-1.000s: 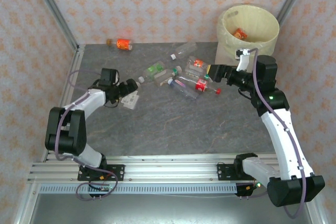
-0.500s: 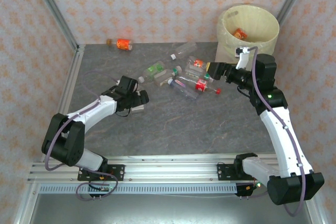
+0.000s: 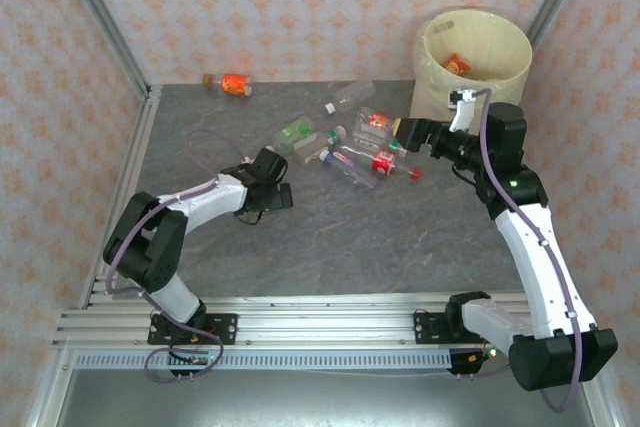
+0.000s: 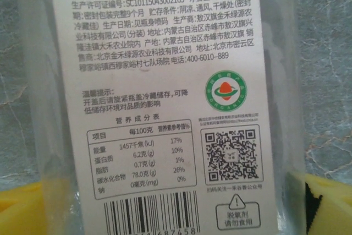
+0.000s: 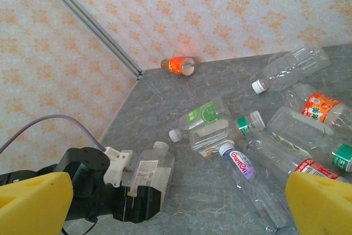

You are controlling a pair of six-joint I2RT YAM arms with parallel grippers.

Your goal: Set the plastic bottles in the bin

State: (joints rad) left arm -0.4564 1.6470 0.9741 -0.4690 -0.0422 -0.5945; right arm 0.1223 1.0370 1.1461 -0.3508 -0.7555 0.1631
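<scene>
Plastic bottles lie in a loose cluster mid-table: a green-labelled one (image 3: 297,134) (image 5: 201,116), a blue-capped one (image 5: 245,171), an orange-labelled one (image 3: 375,125) and a red-labelled one (image 3: 383,160). A flat clear bottle with a white printed label (image 4: 165,108) (image 5: 151,171) lies under my left gripper (image 3: 273,185) (image 4: 170,213), which is open with a yellow pad (image 4: 19,210) at each side of it. My right gripper (image 3: 405,134) (image 5: 176,207) hangs open above the cluster, holding nothing. The bin (image 3: 500,82) stands at the back right with an orange bottle (image 3: 458,64) inside.
An orange bottle (image 3: 236,84) (image 5: 179,65) lies alone by the back wall. A clear bottle with a white cap (image 3: 350,97) (image 5: 291,67) lies behind the cluster. Patterned walls and a metal post (image 3: 100,17) close the left and back sides. The near table is bare grey stone (image 3: 380,237).
My left gripper has swung right and nearer, from beside the flat bottle to over it, staying open. The right arm has not moved.
</scene>
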